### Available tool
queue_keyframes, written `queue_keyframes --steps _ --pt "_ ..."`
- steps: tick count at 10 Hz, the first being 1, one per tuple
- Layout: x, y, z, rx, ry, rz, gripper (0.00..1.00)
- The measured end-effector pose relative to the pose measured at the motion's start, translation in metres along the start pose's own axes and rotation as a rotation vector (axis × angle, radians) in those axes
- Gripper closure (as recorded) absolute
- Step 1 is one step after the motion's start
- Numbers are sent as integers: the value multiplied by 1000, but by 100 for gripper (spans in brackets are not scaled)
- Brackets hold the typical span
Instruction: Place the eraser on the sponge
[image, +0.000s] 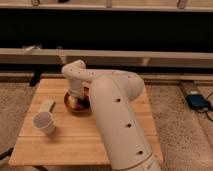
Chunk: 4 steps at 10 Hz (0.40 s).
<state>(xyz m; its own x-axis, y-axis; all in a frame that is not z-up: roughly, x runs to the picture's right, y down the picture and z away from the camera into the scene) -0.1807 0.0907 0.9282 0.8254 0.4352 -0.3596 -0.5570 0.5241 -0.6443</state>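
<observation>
The sponge (46, 106), a pale flat pad, lies on the left part of the wooden table (75, 140). My white arm (115, 100) reaches across the table from the right. Its end bends down so that the gripper (75, 100) sits over the orange bowl (75, 106) at the table's middle, a short way right of the sponge. The arm covers most of the bowl's inside. The eraser is hidden from view.
A translucent white cup (44, 122) stands near the table's left front, just in front of the sponge. A dark bench rail (150, 57) runs behind the table. A blue device (196, 101) with cables lies on the floor at the right.
</observation>
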Motion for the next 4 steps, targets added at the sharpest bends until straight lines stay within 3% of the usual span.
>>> queue_keyframes --steps 4 --pt "2 -2 -11 27 -15 14 83"
